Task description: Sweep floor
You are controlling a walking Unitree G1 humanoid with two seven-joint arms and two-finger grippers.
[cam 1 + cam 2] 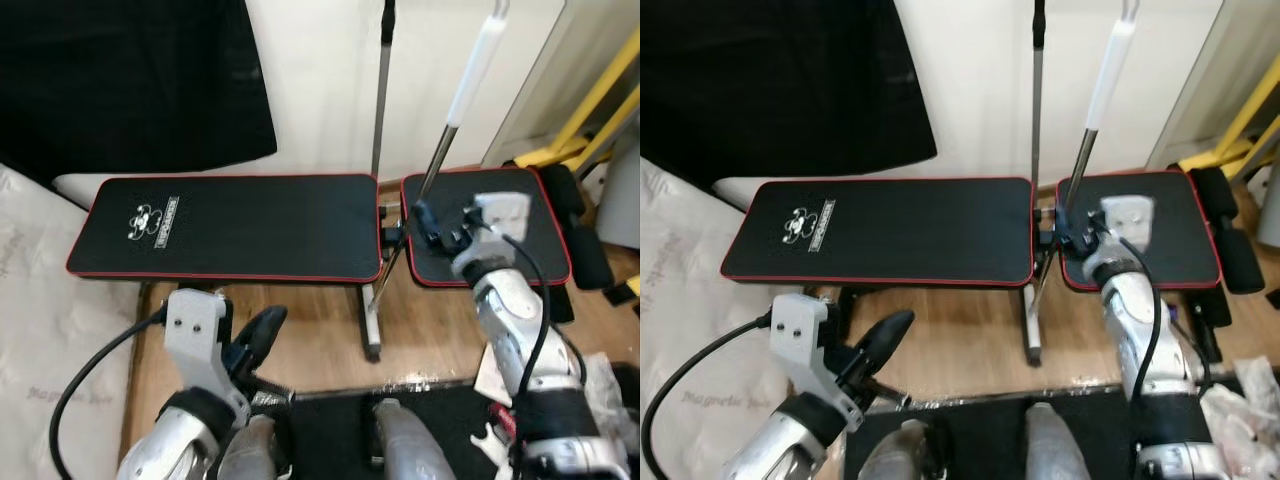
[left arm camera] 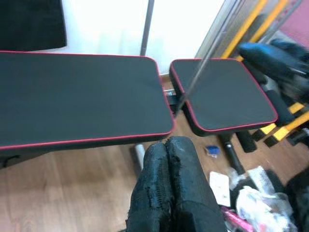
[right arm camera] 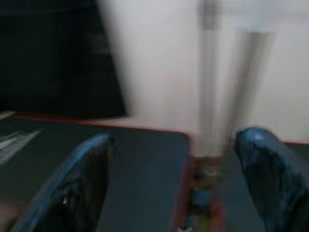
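Note:
Two long handles rise in front of the white wall behind the bench: a grey pole with a white grip (image 1: 470, 75) and a thinner grey pole (image 1: 380, 90) with a dark top. My right gripper (image 1: 425, 222) is raised over the gap between the bench pads, close to the white-grip pole's lower part. Its blue-black fingers (image 3: 84, 183) stand wide apart, open, and both poles appear blurred ahead between them. My left gripper (image 1: 262, 335) hangs low in front of the bench. Its fingers (image 2: 169, 179) are pressed together, holding nothing.
A black bench with red trim spans the view: a long pad (image 1: 230, 225) and a seat pad (image 1: 545, 195). Yellow frame tubes (image 1: 590, 100) stand at the right. A white mattress (image 1: 40, 300) lies left, litter (image 2: 251, 198) lies on the wood floor at right, and a black mat (image 1: 330, 420) is at my feet.

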